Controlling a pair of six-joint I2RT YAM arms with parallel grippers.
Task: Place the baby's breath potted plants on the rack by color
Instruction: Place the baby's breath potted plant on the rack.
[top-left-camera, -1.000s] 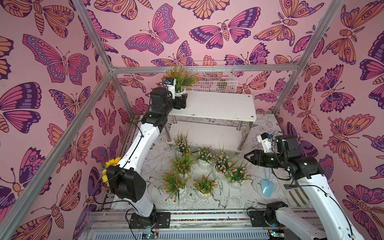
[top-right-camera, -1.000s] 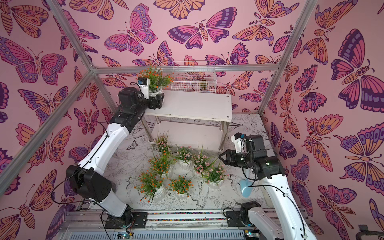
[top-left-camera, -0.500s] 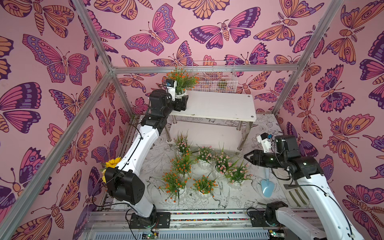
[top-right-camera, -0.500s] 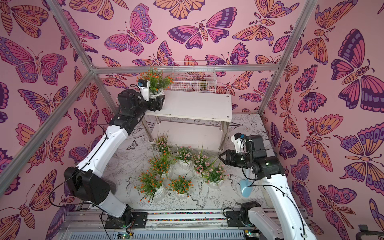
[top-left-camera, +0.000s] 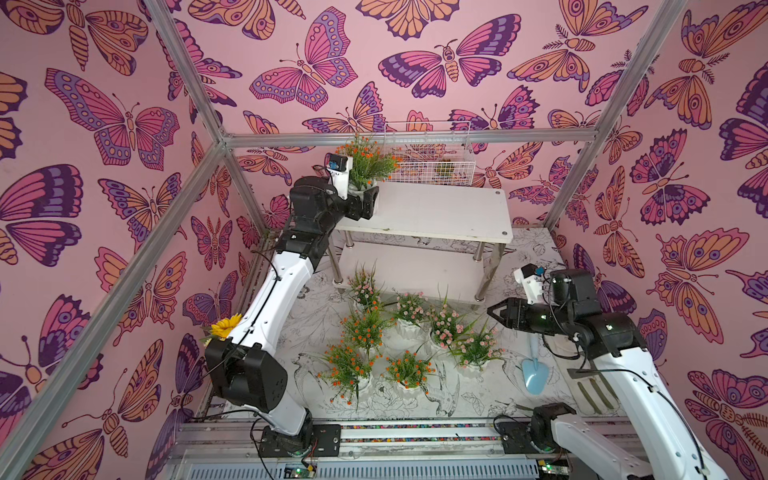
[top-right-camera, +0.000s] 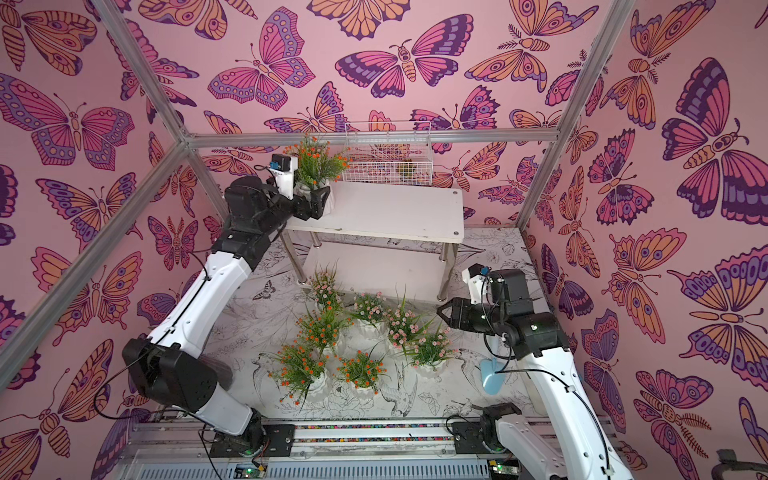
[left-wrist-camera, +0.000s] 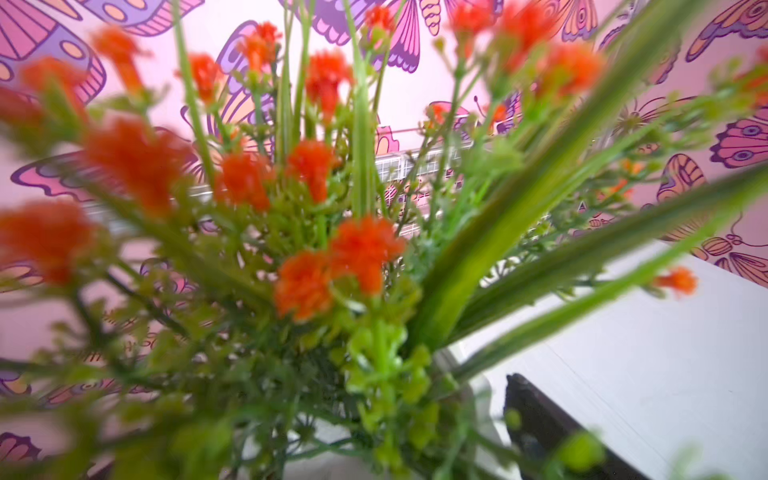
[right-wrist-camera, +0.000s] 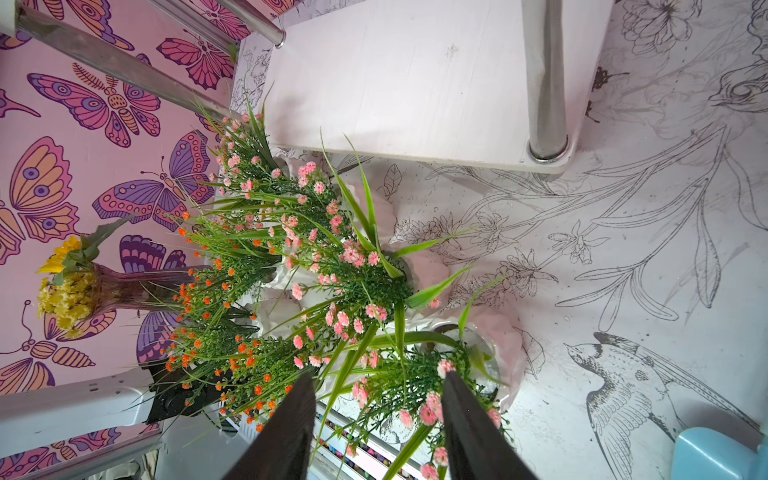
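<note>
Left end effector (top-left-camera: 368, 203) seemingly wide, right end effector (right-wrist-camera: 378, 379) half-spread.

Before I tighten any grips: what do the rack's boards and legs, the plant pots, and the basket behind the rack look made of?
Rack boards: matte white, painted or laminated, likely wood composite; flat faces, scuffed front edge.
Legs: polished metal tube, with mirror-like highlights.
Pots: glossy white and ribbed, probably ceramic, possibly plastic.
Basket: thin white-coated wire in an open grid.

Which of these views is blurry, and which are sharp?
Left wrist view: the orange-flowered plant fills the frame, too close and out of focus. Right wrist view: a pink-flowered plant is crisp beyond the right claw. Both top views: sharp, evenly lit.
</note>
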